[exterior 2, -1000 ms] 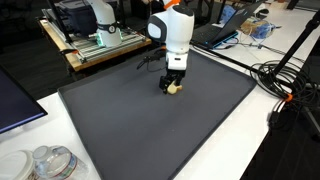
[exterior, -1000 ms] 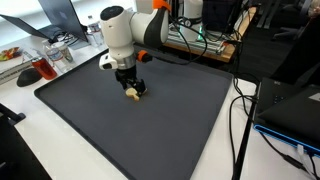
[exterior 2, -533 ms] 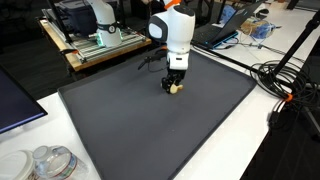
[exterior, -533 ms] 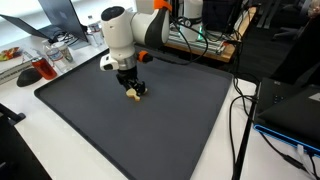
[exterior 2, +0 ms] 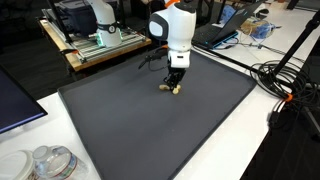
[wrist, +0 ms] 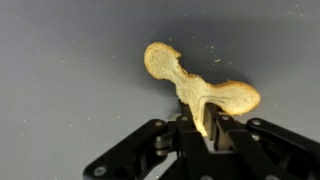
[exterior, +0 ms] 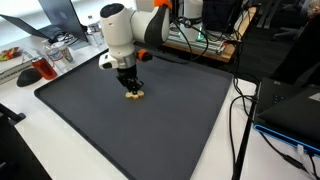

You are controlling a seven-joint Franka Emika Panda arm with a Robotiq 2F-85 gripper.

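Note:
A pale tan, lumpy Y-shaped piece [wrist: 190, 88], like a bit of dried root or a chew, lies on the dark grey mat [wrist: 60, 70]. In the wrist view my gripper [wrist: 202, 124] is shut on its lower stem, the black fingers pressed to either side of it. In both exterior views the white arm points straight down over the mat, with the gripper [exterior: 132, 92] [exterior 2: 174, 86] at the tan piece [exterior: 134, 96] [exterior 2: 175, 90] on the mat surface.
The mat [exterior: 150, 125] [exterior 2: 150, 120] covers most of a white table. Black cables [exterior: 240, 120] and a dark box [exterior: 290, 110] lie beside it. A cluttered bench with another robot base [exterior 2: 95, 25] stands behind. Clear containers [exterior 2: 45, 162] sit at a near corner.
The gripper's fingers have closed in from wide open onto the tan piece. The arm has stayed over the same spot on the mat.

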